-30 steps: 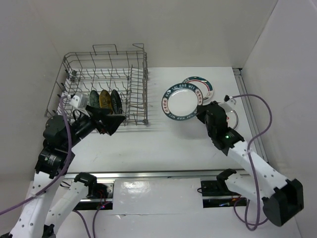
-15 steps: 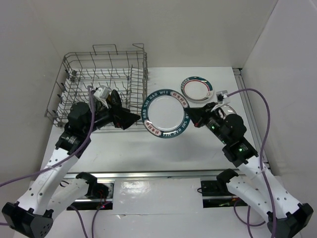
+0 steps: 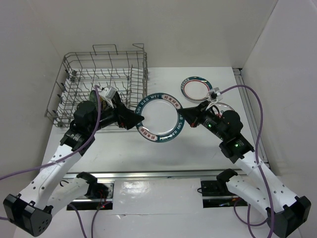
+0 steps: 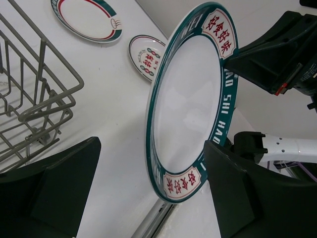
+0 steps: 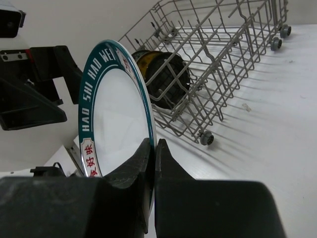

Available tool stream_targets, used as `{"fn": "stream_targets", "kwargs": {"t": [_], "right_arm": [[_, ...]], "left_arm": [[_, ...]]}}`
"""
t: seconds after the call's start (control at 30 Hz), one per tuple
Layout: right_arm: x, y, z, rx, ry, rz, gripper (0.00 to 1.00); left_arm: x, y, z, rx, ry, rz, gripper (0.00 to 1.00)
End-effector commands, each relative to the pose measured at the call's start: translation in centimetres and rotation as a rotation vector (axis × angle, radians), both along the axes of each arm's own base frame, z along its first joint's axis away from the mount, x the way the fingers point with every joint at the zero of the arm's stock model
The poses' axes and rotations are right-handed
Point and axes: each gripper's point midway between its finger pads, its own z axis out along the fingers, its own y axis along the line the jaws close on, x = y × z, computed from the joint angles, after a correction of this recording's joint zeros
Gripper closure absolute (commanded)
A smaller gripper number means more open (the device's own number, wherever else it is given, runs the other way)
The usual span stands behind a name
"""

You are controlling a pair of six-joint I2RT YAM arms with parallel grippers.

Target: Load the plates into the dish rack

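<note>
A large white plate with a teal lettered rim hangs on edge in the air between the two arms. My right gripper is shut on its right rim; the right wrist view shows both fingers pinching the edge of the plate. My left gripper is open, and its jaws stand on either side of the plate's left rim with gaps showing. The grey wire dish rack stands at the back left, holding small dark and yellow plates.
A white plate with a green and red rim lies flat at the back right of the table. A smaller red-patterned plate lies near it, partly under my right arm. The rack's corner is close to my left gripper.
My right arm lifted the lettered plate off the table and carried it left, turning it on edge. My left arm swung right from the rack until its open jaws straddled the plate's rim.
</note>
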Motion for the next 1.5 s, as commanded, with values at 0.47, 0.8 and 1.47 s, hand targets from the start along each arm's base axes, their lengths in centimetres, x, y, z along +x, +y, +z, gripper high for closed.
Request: {"fn": "stream_targets", "kwargs": {"t": [0.47, 0.8, 1.47], "right_arm": [[-2.1, 0.4, 6.4, 0.184, -0.143, 0.075, 0.0], [-1.4, -3.5, 4.7, 0.082, -0.095, -0.15, 0.0], [-3.7, -6.2, 1.3, -0.032, -0.024, -0.213, 0.0]], "left_arm": [[0.7, -0.8, 3.4, -0.07, -0.079, 0.008, 1.0], [8.6, 14.5, 18.0, -0.012, -0.241, 0.906, 1.0], [28.9, 20.5, 11.5, 0.687, -0.27, 1.402, 1.0]]}}
